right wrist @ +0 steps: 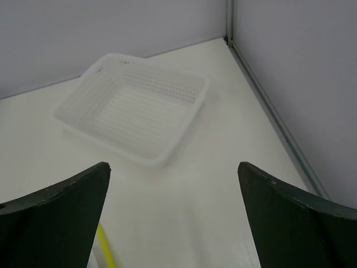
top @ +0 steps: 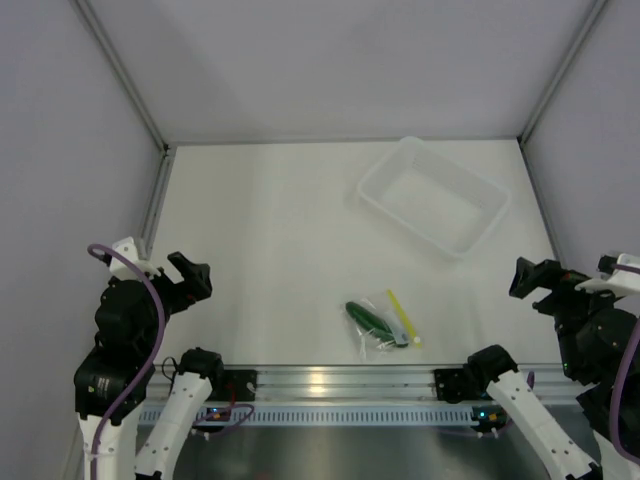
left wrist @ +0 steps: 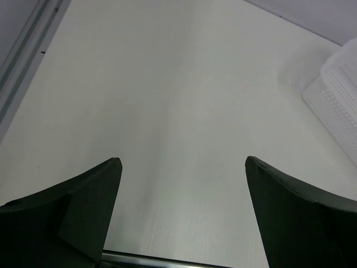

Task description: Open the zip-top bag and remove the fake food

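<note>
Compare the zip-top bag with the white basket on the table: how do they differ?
Size: the zip-top bag is small; the basket is far larger.
Look: the bag is clear and crinkled with a yellow-green strip; the basket is white, rigid and perforated.
Contents: the dark green fake food lies with the bag; the basket is empty.
Place: the bag lies near the front edge of the table; the basket farther back.
Both rest on the table.

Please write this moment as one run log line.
left gripper: open, empty | right gripper: open, empty | zip-top bag: untouched | fake food: apparently inside
</note>
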You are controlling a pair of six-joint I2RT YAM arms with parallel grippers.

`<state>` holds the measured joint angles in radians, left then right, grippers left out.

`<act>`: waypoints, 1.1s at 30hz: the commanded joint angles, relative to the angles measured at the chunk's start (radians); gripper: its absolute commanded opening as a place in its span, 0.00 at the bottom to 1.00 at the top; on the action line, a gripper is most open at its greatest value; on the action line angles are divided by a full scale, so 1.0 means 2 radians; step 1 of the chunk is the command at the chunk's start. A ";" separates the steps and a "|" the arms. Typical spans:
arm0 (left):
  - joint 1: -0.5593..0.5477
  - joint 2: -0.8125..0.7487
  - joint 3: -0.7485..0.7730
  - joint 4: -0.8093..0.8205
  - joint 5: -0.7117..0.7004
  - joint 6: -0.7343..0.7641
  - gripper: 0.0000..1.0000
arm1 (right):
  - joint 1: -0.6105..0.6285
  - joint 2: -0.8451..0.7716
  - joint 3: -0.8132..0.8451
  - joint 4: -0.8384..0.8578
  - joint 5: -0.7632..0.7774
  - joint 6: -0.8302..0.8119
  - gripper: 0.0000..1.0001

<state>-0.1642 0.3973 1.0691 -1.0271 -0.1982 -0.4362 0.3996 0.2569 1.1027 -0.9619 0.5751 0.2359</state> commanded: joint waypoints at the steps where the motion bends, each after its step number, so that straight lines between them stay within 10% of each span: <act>1: 0.003 0.008 0.002 -0.001 0.010 -0.004 0.98 | 0.006 0.013 0.009 -0.001 0.002 -0.001 0.99; 17: 0.003 0.065 -0.149 0.148 0.304 -0.148 0.98 | 0.007 0.025 -0.009 0.008 -0.074 0.005 1.00; 33: -0.010 0.006 -0.380 0.238 0.368 -0.274 0.94 | 0.007 0.036 -0.018 0.031 -0.093 0.012 0.99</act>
<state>-0.1703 0.3912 0.3317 -0.6346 0.5167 -0.9478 0.3996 0.3035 1.0817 -0.9520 0.4152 0.2447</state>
